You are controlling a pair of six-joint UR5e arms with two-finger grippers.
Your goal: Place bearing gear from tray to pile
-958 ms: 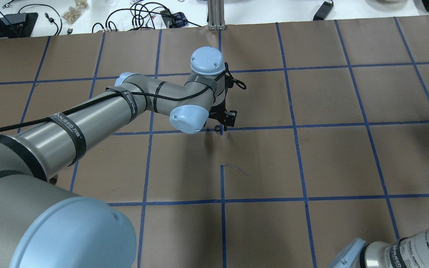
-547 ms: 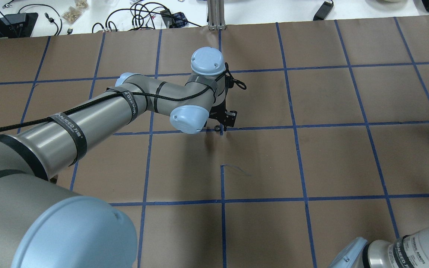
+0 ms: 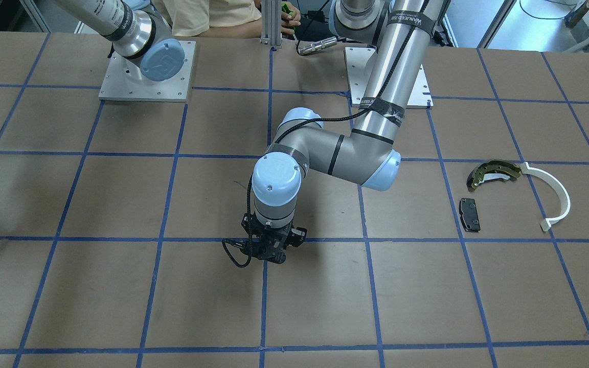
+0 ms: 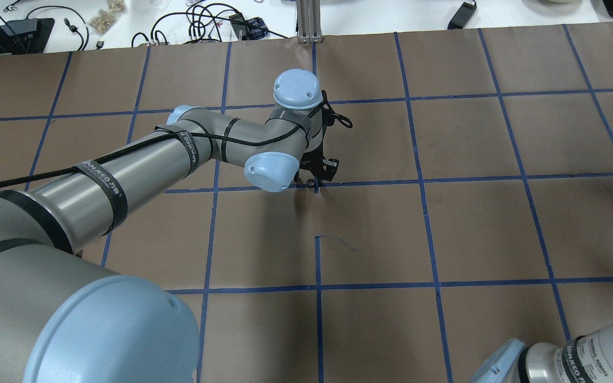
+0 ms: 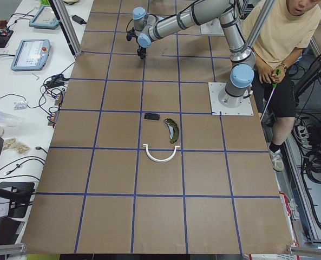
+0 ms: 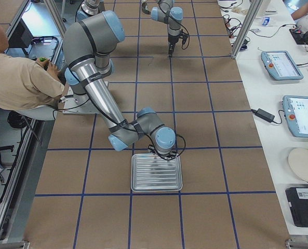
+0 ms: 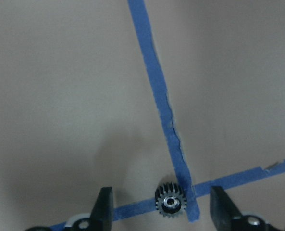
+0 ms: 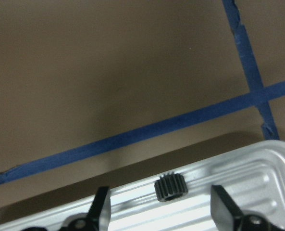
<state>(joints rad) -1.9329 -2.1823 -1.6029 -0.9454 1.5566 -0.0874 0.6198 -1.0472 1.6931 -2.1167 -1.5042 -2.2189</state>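
Note:
A small black bearing gear (image 7: 171, 202) lies on the brown paper at a crossing of blue tape lines, between the spread fingers of my left gripper (image 7: 161, 211); it touches neither. That gripper (image 3: 269, 257) is open at mid table. A second black gear (image 8: 170, 187) lies on the ribbed metal tray (image 8: 257, 168), between the spread fingers of my open right gripper (image 8: 161, 211). The tray (image 6: 156, 173) lies under the right arm. The pile sits far off on the left arm's side: brake shoe (image 3: 494, 173), white arc (image 3: 555, 197) and black pad (image 3: 469, 213).
Brown paper with a blue tape grid (image 4: 423, 181) covers the table. A person in a yellow shirt (image 5: 282, 32) sits behind the robot bases. Cables and tablets lie on the white bench (image 4: 205, 21) past the far edge.
The left arm has shifted very slightly; its gripper stays open over the gear on the tape crossing. The right arm's base joint has turned a little.

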